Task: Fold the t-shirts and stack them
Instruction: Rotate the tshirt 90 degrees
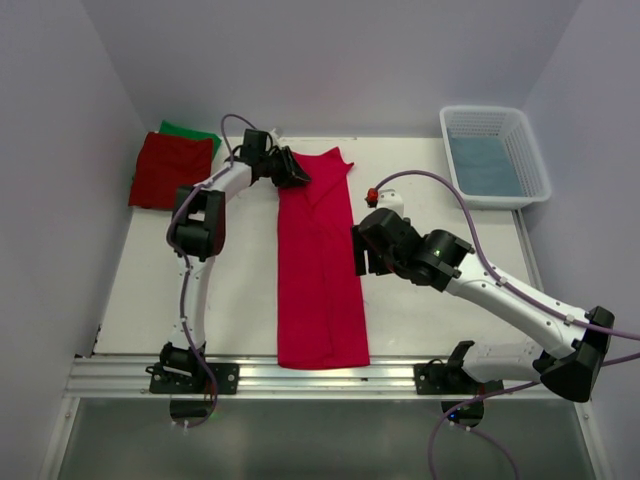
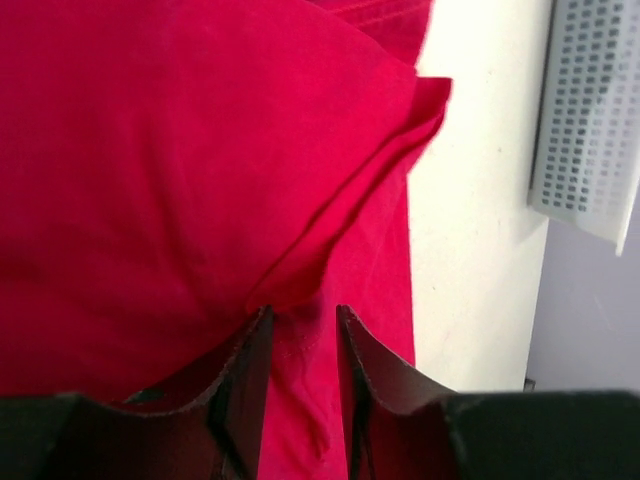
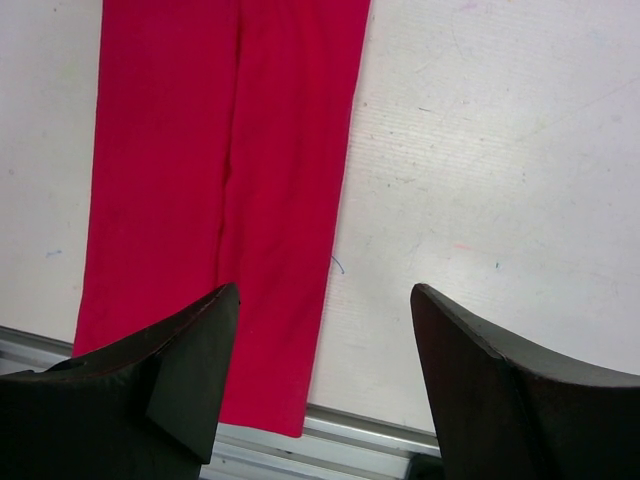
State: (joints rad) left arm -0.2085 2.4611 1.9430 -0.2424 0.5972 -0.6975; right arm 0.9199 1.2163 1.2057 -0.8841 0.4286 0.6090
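Note:
A bright crimson-pink t-shirt (image 1: 320, 270) lies folded into a long narrow strip down the middle of the table, also seen in the left wrist view (image 2: 150, 150) and the right wrist view (image 3: 230, 150). My left gripper (image 1: 295, 172) is at the strip's far left corner. Its jaws (image 2: 303, 312) stand a narrow gap apart, straddling a raised fold of the cloth. My right gripper (image 1: 362, 255) hangs beside the strip's right edge, wide open (image 3: 325, 290) over bare table, holding nothing. A darker red t-shirt (image 1: 168, 170) lies folded on a green t-shirt (image 1: 195, 133) at the far left.
A white latticed basket (image 1: 528, 150) holding a blue cloth (image 1: 483, 165) stands at the far right corner, and its wall shows in the left wrist view (image 2: 590, 110). A metal rail (image 1: 320, 378) runs along the near edge. Walls close in on the left, back and right.

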